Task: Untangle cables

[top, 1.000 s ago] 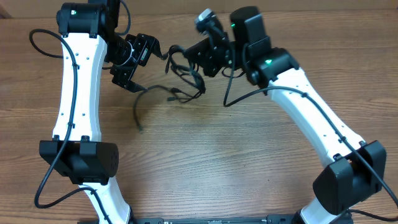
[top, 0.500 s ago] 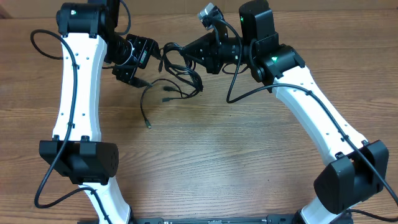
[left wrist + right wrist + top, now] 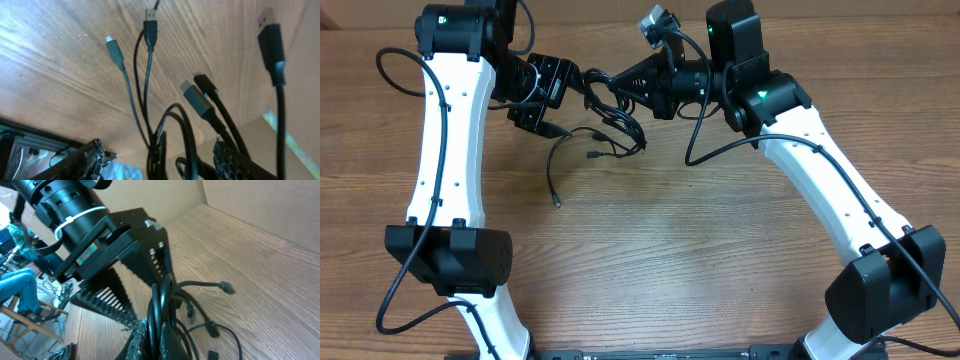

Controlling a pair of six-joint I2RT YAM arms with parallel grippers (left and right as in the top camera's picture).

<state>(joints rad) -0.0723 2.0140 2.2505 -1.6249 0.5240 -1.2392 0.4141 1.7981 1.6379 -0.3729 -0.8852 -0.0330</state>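
Note:
The cables [image 3: 620,122] hang as a loose black tangle between the two grippers at the back of the table. One tail [image 3: 553,175] trails down onto the wood. My right gripper [image 3: 607,82] is shut on a bunch of cords; in the right wrist view its fingers [image 3: 142,330] pinch them from both sides. My left gripper [image 3: 563,100] stands just left of the tangle. In the left wrist view its jaws stand wide, and the cords [image 3: 160,145] run between them without touching either pad. Several plug ends [image 3: 151,22] dangle beyond.
The wooden table [image 3: 700,250] lies under both arms. The left arm's black gripper body [image 3: 115,240] looms close ahead in the right wrist view. A brown wall [image 3: 260,200] runs along the table's far edge.
The left gripper has shifted right, closer to the tangle, and its jaws have narrowed somewhat. The right gripper rose slightly with its bunch. The trailing tail swung a little to the right.

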